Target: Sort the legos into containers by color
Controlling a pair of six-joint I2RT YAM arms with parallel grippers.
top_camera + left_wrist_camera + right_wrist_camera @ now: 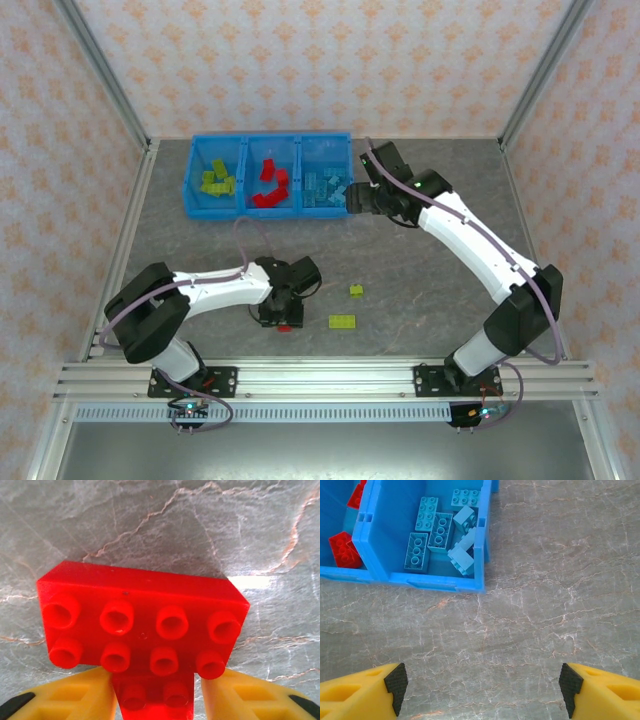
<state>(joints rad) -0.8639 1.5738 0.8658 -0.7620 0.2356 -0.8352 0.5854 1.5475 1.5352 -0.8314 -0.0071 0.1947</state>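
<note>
One glossy studded red brick [142,625] sits within narrow left end effector [157,682]; right end effector [482,687] wide.

High rear overview, close downward wrist views, right shares tray [425,582]

Grey veined table [400,290] lies under the left gripper [287,322]; patterned walls [330,60] stand far beyond it, a metal rail [330,375] behind.

Blue tray [270,137] with lime, red, light-blue legos [270,185] by compartment; two lime bricks [342,321], two red bricks [145,625] outside.
</note>
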